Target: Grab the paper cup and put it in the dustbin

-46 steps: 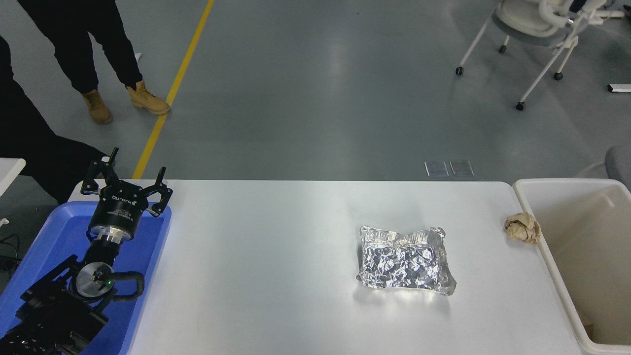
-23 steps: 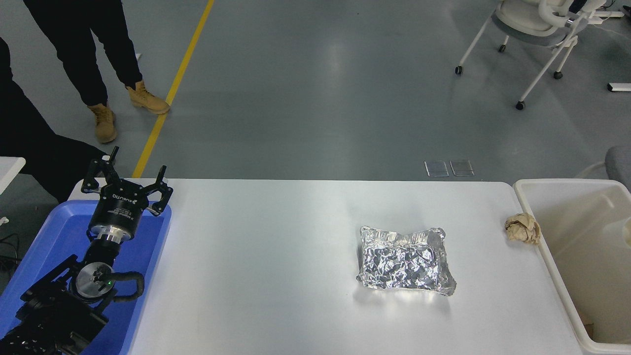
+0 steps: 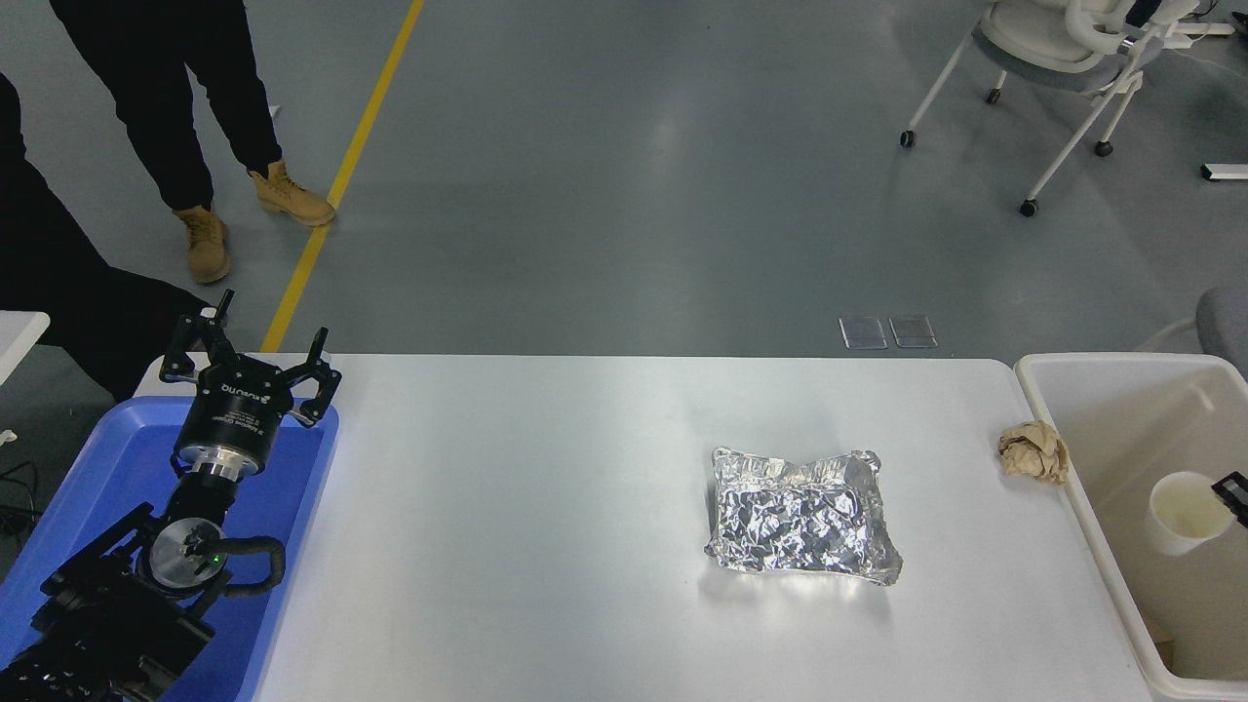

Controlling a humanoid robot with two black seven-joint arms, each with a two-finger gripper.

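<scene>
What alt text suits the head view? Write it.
A paper cup shows inside the dustbin, right gripper at its rim. A foil packet and paper ball lie on the table; left gripper open over a blue tray.

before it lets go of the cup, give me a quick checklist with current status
1. Paper cup over the dustbin, inside its rim line: ok.
2. Cup held by the right gripper: only a black tip shows at the picture's edge beside the cup; cannot tell.
3. Cup upright, mouth up: ok.
4. Brown paper ball and foil packet clear of the drop, both on the table: ok.
5. Left gripper parked over the blue tray, out of the way: ok.
</scene>
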